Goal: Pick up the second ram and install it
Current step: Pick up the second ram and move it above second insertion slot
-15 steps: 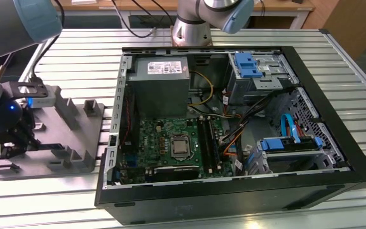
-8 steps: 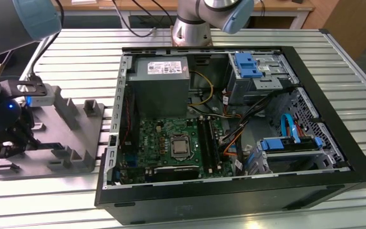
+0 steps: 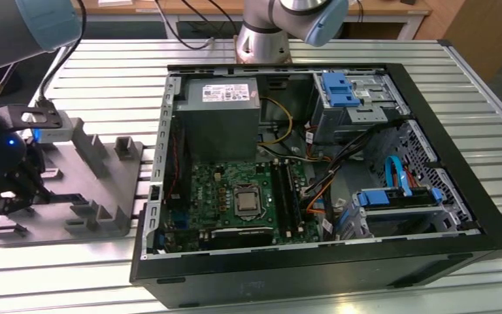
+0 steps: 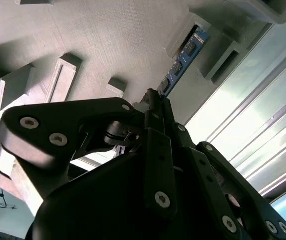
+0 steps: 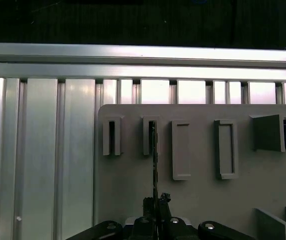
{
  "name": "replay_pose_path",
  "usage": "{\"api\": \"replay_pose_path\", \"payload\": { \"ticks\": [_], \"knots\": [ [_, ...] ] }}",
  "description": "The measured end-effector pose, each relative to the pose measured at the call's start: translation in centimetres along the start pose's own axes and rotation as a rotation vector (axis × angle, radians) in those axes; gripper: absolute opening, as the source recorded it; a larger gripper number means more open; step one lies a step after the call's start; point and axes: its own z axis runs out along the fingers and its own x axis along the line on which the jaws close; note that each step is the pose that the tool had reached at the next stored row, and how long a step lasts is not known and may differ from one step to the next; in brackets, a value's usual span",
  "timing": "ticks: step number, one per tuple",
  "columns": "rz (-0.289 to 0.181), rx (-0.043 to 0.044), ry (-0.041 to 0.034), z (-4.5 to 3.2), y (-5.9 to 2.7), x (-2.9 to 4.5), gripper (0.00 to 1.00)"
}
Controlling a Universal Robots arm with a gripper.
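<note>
**A:** Exterior view, entry one?

**B:** Hand low over grey fixture on table, well apart from open computer case. Green board flat in case floor, black slots facing up, reachable from above. Outline of hand hard to separate from dark arm housing.

**A:** Second wrist view?

**B:** Second ram, bluish, standing on edge in a pocket of fixture. Probably kept upright so a pinch can take both flat faces. Hand closed on near end of stick. Exact contact masked by black linkage.

**A:** First wrist view?

**B:** Second ram edge-on, a thin dark line. Far end at narrow pocket of fixture, near end pinched in hand. Seated in pocket or lifted just free: cannot tell. Lower part of hand cut off by frame edge.
</note>
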Motion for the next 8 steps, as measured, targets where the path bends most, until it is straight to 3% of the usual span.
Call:
{"api": "replay_pose_path", "payload": {
  "ticks": [8],
  "knots": [
    [0.000,0.0000,0.0000,-0.64,0.03,-0.03,0.14]
  ]
}}
